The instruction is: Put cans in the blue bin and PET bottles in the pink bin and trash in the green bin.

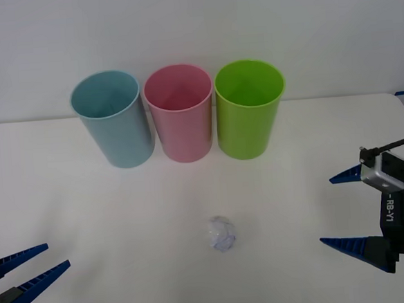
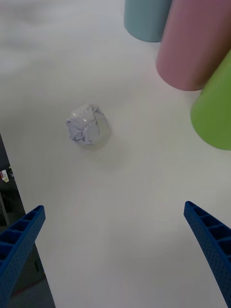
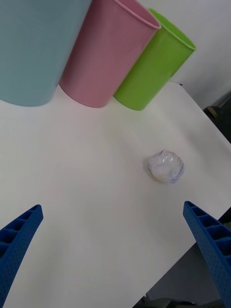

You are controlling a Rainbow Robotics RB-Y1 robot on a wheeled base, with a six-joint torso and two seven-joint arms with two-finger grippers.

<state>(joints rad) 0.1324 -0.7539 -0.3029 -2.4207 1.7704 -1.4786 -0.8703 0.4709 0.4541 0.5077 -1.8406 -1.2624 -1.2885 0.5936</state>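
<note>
Both end effectors hang open over the white worktop, and the trash waits between them for you to pick up.

Your right end effector [image 1: 349, 209] sits well to the right of the trash [image 1: 222, 234], its blue fingers spread wide and holding nothing; your left end effector [image 1: 36, 263] rests well to the left of the trash, fingers parted and empty too. The trash, a small crumpled clear plastic ball, lies alone on the worktop [image 1: 88, 215]. Beyond it stand three bins in a row, touching or nearly so: the blue bin [image 1: 112, 119], the pink bin [image 1: 180, 112], and the green bin [image 1: 249, 108]. The green bin is probably the trash's destination, and it stands on the right arm's side.
</note>
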